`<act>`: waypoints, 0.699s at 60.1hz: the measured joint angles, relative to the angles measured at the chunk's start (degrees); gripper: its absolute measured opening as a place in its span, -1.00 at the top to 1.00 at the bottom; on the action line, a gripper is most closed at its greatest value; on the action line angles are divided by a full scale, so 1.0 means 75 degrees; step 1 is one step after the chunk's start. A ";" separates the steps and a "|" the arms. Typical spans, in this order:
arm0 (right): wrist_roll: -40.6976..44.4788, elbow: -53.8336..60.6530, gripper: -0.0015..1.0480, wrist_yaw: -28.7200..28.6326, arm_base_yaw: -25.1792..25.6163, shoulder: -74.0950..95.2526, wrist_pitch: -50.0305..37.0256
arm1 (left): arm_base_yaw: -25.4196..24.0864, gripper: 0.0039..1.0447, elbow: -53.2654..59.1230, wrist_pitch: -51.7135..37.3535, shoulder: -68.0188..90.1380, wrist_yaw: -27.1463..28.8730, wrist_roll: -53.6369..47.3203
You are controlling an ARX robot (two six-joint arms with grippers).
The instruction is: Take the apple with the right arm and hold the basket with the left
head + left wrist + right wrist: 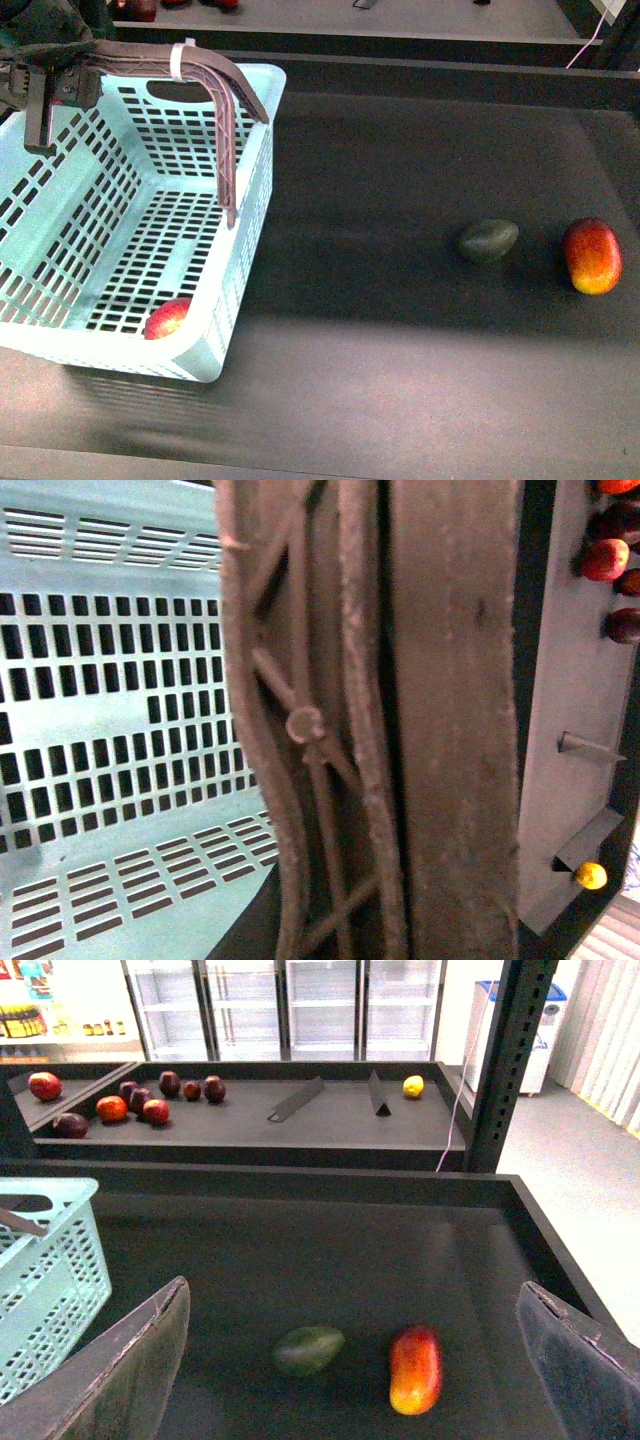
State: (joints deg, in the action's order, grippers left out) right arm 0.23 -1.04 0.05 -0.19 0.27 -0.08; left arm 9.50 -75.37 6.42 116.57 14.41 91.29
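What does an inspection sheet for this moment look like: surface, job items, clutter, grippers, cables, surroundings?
Surface: dark table, bare around the fruit.
Job's things: apple inside the basket, near corner.
Clutter: green fruit beside long red-yellow fruit, apart.
Grippers: left gripper at the brown handles, jaws' state unclear; right gripper jaws open, above the two fruits.
Cables: pink cord.
Surroundings: shelf with fruit; fridges behind.

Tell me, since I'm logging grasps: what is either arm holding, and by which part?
The left gripper holds the basket by its brown handles. The right gripper's jaws are open and empty; the apple lies in the basket.
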 joint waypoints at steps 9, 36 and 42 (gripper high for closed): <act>-0.0003 0.0000 -0.83 0.0000 0.0000 0.0000 0.0000 | 0.0003 -0.01 0.0070 0.0297 -0.0312 -0.0096 0.0213; -0.0003 0.0000 -0.83 0.0000 0.0000 0.0000 0.0000 | -0.0029 -0.87 0.1390 0.0425 -0.2340 -0.0236 0.0178; -0.0003 0.0000 -0.83 0.0000 0.0000 0.0000 0.0000 | -0.0026 -0.87 0.1620 0.0417 -0.2891 -0.0236 0.0064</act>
State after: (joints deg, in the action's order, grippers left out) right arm 0.21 -1.04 0.05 -0.19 0.27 -0.08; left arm 9.30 -63.22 9.54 94.89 12.64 91.77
